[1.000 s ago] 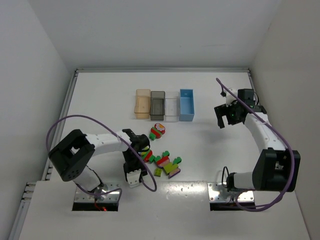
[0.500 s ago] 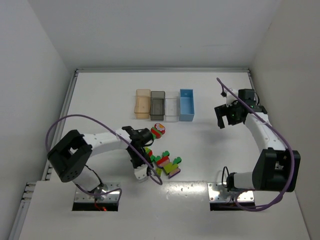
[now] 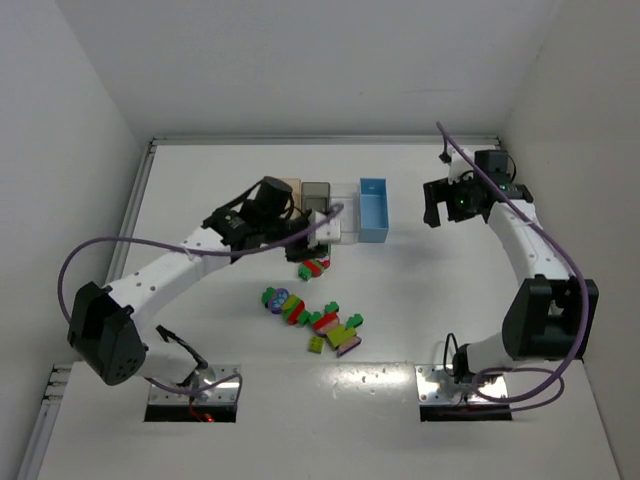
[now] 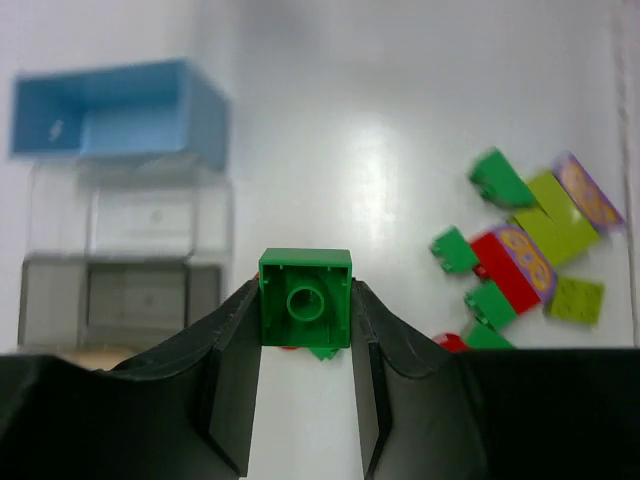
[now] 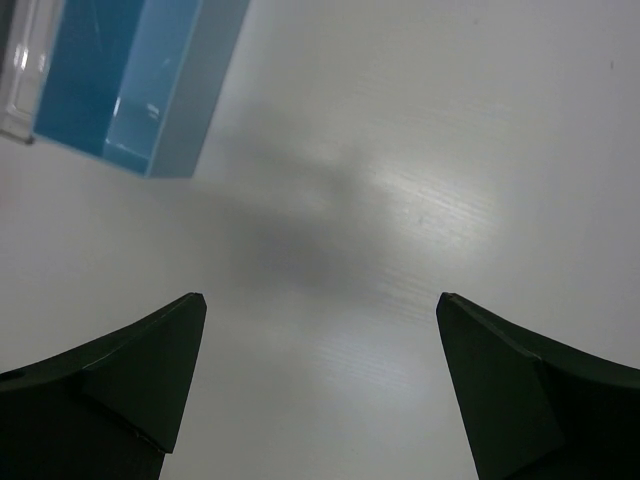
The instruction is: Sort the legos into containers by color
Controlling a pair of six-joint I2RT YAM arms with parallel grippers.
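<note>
Gripping a green lego (image 4: 305, 290) between its jaws, left claw (image 4: 305, 318) hovers by the containers (image 4: 120, 110), arm outstretched; right claw (image 5: 320, 330) gapes empty.

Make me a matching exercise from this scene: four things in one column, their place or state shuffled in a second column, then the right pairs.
Column one:
1. green brick
2. blue bin
3. grey bin
4. right gripper

Column two:
A. open over bare table
B. right end of the bin row, top view
C. clamped in the left gripper
D. second from the row's left end, top view

Pairs: 1-C, 2-B, 3-D, 4-A
</note>
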